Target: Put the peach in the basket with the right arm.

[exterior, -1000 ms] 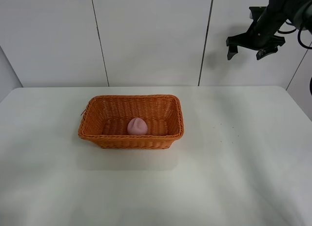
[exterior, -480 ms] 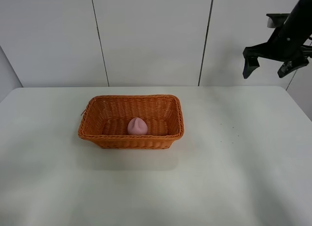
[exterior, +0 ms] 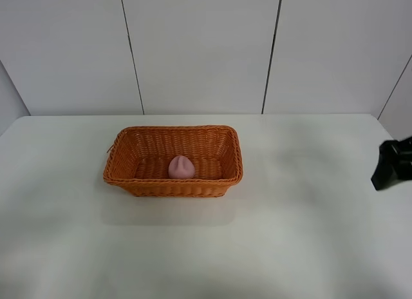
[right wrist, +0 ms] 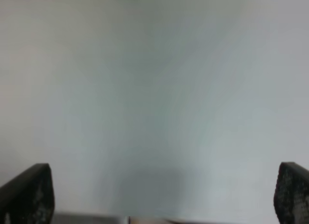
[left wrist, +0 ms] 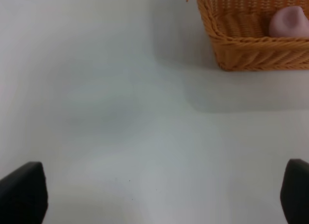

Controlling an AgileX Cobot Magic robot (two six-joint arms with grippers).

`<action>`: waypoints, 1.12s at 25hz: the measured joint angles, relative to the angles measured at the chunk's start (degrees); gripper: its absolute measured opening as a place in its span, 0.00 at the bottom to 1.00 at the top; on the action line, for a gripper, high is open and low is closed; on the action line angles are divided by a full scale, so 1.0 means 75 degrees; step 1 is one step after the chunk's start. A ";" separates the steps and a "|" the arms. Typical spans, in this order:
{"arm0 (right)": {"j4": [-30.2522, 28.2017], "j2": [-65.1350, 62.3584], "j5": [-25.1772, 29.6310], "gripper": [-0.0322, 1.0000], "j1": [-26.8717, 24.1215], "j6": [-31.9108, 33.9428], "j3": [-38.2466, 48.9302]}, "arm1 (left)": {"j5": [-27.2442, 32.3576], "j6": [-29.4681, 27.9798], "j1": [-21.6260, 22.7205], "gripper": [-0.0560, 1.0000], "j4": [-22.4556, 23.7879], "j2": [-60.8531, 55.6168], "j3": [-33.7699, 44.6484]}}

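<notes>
small matte pink rounded peach [exterior: 181, 167] sits inside the rectangular orange-brown woven wicker basket [exterior: 222, 182], on its floor near the front wall, tip up. basket stands on the white desk [exterior: 290, 234], long axis running left-right in the high view. looks like the placing is already done, only parking the arm is left.

right claw [right wrist: 164, 195]: both dark fingertips sit wide apart at the frame edges, nothing between them, so spread and empty. the glossy black right arm [exterior: 393, 163] shows only as a dark bit at the far right edge of the desk, well apart from the basket; peach lies to its left.

left claw [left wrist: 164, 195]: fingers also spread, empty. its camera sees the basket corner and peach ahead, so the left arm looks nearer. no move needs the peach now.
</notes>
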 joint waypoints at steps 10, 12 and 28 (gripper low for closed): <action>0.0007 -0.5051 -0.1245 0.71 0.0000 -0.0233 0.3175 | 0.0000 0.0000 0.0000 0.99 0.0000 0.0000 0.0000; 0.0007 -0.5828 -0.1286 0.71 0.0000 -0.0233 0.3289 | 0.0000 0.0000 0.0000 0.99 0.0000 0.0000 0.0000; 0.0065 -0.8585 -0.1369 0.71 0.0000 -0.0201 0.3348 | 0.0000 0.0000 0.0000 0.99 0.0000 0.0000 0.0000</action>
